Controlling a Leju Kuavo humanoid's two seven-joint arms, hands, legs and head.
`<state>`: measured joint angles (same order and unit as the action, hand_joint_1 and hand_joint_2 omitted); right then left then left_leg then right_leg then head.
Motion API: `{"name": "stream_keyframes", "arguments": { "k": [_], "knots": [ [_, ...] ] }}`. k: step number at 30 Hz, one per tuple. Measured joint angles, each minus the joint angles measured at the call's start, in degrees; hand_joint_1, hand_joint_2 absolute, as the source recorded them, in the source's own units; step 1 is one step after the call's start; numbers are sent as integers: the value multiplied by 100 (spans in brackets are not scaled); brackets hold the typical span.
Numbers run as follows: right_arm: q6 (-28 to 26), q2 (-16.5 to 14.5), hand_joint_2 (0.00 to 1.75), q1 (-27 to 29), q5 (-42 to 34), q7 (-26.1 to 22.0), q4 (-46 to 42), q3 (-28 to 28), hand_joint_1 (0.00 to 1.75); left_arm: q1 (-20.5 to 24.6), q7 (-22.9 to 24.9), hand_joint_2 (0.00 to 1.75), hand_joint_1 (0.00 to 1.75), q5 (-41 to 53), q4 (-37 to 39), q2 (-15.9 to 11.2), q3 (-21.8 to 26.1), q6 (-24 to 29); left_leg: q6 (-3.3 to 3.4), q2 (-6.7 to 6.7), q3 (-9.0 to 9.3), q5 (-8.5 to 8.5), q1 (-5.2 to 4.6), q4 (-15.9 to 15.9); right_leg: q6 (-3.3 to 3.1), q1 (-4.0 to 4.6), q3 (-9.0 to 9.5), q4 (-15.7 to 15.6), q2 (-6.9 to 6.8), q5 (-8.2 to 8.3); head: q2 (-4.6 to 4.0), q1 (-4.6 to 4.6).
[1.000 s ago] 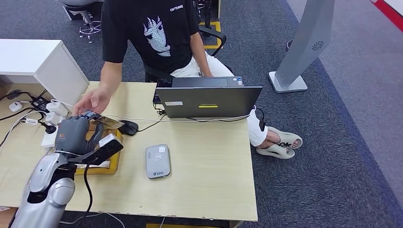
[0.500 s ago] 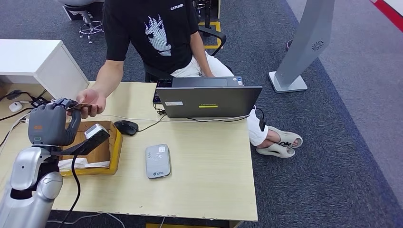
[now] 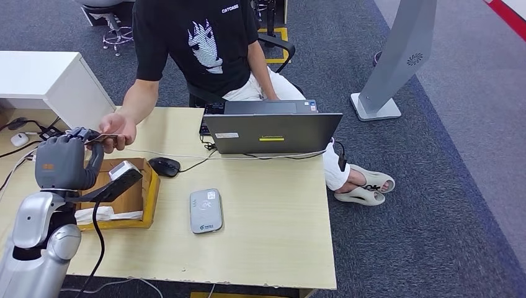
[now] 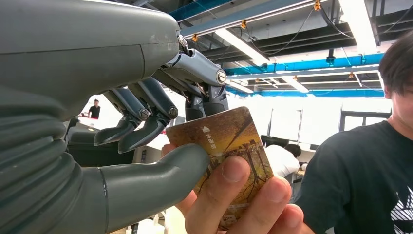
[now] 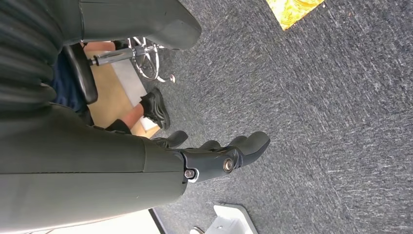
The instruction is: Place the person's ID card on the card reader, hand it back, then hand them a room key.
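The card [image 4: 229, 161], at the upper left of the head view, is pinched between the left hand's [image 3: 62, 162] thumb and fingers [image 4: 146, 131] and also gripped by the person's hand [image 3: 118, 131]. The card reader [image 3: 206, 210] lies to the lower right on the table [image 3: 273, 217]. The right hand [image 5: 224, 156] hangs with nothing in it, fingers loosely extended.

Open-plan office, by the look: dark grey carpet tiles [image 3: 434, 155], pale wooden desk [image 3: 273, 217] with open grey laptop [image 3: 273, 131], black computer mouse [image 3: 166, 166], white power strip with plugs [image 3: 65, 155], black swivel chair [image 3: 273, 46]; exposed ceiling with blue beams [image 4: 311, 66] and strip lights [image 4: 243, 46].
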<state>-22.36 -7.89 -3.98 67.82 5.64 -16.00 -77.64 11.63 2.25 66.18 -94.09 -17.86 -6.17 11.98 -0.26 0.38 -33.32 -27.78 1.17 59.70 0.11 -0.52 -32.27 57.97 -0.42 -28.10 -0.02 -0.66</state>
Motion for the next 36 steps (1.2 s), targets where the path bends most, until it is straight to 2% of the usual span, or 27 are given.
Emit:
{"name": "stream_keyframes", "arguments": {
  "k": [16,20,25,36],
  "knots": [
    [0,0,175,0,0,0,0,0,0,51,1,175,175,0,0,-2,8,0,1,1,-7,-2,0,0,0,0,-6,-1,1,0,0,0],
    [-1,0,175,0,11,4,1,2,0,46,49,175,0,109,1,1,11,70,1,1,-10,-2,-1,0,0,0,-7,-1,1,0,0,0],
    [-11,0,175,-1,71,43,7,21,0,-80,167,175,0,634,43,35,103,621,-1,1,-11,-4,0,0,0,0,-10,-1,1,-1,0,-1],
    [-7,0,175,-1,87,98,37,50,0,-245,82,175,0,691,103,128,177,734,0,0,-10,0,0,0,0,0,-9,0,0,0,0,-1]
  ]
}}
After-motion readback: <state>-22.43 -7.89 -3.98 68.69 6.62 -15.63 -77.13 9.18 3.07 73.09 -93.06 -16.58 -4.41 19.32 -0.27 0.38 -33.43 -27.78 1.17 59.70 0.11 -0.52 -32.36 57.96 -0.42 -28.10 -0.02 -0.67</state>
